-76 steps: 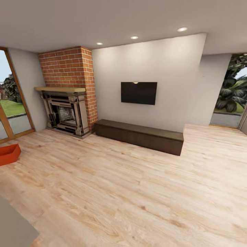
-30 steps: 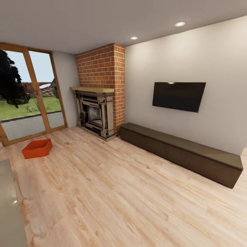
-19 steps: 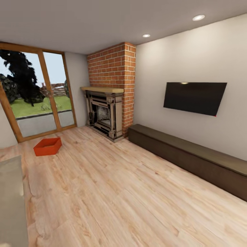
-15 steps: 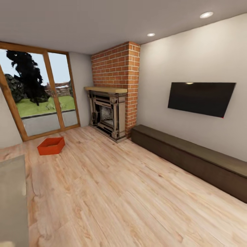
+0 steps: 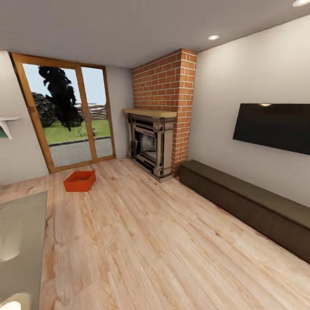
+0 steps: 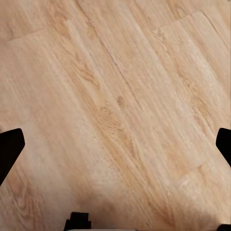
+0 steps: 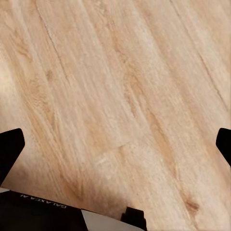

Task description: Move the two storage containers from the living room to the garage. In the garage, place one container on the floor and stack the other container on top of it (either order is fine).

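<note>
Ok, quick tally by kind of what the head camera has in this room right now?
Orange-red open-topped storage bin: 1
Red brick fireplace: 1
Black wall-mounted TV: 1
Long dark brown low cabinet: 1
Wood-framed glass door: 1
Total: 5

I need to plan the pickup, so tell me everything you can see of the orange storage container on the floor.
The storage container is a plain orange-red rectangular bin, open-topped, with thin walls and nothing visible inside. It sits upright and flat on the light wood plank floor, turned at a slight angle, in front of the glass patio door and to the left of the brick fireplace. Nothing but the floor touches it.
</note>
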